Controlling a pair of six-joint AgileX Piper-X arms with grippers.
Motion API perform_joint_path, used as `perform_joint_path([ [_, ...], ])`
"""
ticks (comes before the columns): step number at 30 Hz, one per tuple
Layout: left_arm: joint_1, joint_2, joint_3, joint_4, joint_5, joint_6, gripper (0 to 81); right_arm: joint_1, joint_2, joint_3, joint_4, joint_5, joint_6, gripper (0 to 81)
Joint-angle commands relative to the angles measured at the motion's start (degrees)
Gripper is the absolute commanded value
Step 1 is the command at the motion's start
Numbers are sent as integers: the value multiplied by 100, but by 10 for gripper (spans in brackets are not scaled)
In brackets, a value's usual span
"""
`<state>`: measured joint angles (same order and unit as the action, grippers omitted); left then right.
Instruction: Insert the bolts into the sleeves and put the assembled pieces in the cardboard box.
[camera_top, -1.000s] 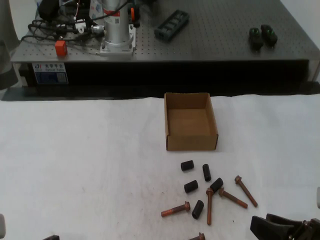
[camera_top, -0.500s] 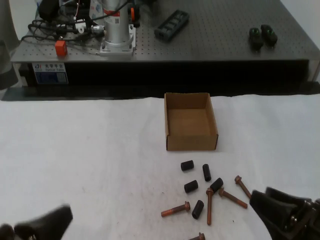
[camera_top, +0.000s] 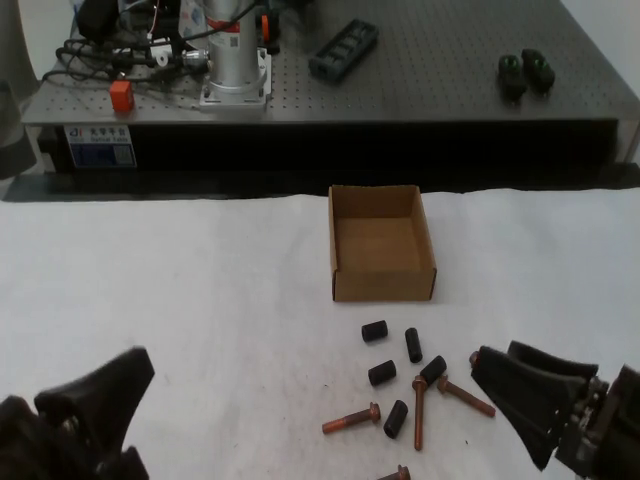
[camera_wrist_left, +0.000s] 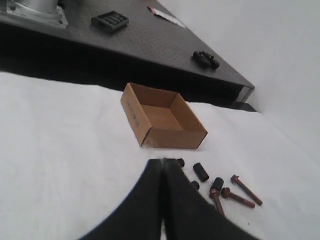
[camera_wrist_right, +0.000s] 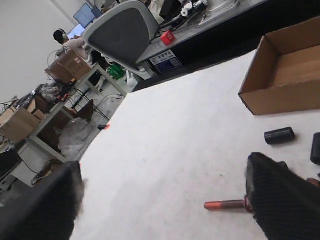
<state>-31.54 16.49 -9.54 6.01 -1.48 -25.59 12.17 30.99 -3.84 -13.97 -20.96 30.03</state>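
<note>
High view: a cardboard box (camera_top: 384, 284) is seen standing open-topped on the white tabletop (camera_top: 180, 300), with its brown floor exposed; on the near side of the box five black sleeves (camera_top: 374, 331) are scattered loose, two close to the box front and three a little nearer the camera; copper-coloured bolts (camera_top: 350, 420) are strewn among and beside them, one lying alongside the nearest sleeve, one pointing toward the box between two sleeves, one slanting off to the right, and one cut off at the near edge; sleeves and bolts are seen as separate pieces, all outside the box.

Right wrist view: the right tool (camera_wrist_right: 164, 167) is shown with its fingers (camera_wrist_right: 285, 205) spread wide and nothing held between them; a sleeve, a bolt and a box corner are framed in the gap; in the high view this tool is placed at the near right, just beside the right-hand bolts and covering part of one.

Left wrist view: the left tool (camera_wrist_left: 162, 161) is shown with its fingers pressed together along a single seam, nothing gripped; it is held at the near left, well apart from the parts, with the box and sleeves visible beyond its tip.
</note>
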Motion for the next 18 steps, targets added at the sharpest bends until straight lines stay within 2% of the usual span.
perform_joint_path([
  [1,-13,136,-41,-528,-94,-93,0,-3,8,-32,-348,-66,125,650],
  [5,-13,263,-41,-660,-65,-93,0,-3,8,-32,-353,-351,128,645],
  [8,-13,394,-41,-660,303,-93,1,-3,52,-32,-410,135,128,645],
  [10,-13,565,-41,-601,674,-74,27,-3,193,-97,-388,160,128,645],
  [12,-13,782,-41,-601,898,-18,106,-3,429,-237,-330,132,38,645],
  [16,-13,1384,-41,-601,1054,-5,312,-3,1110,-609,-317,-205,-323,646],
  [18,-13,1670,-41,-601,1184,-5,343,-3,1482,-809,-317,-409,-322,646],
])
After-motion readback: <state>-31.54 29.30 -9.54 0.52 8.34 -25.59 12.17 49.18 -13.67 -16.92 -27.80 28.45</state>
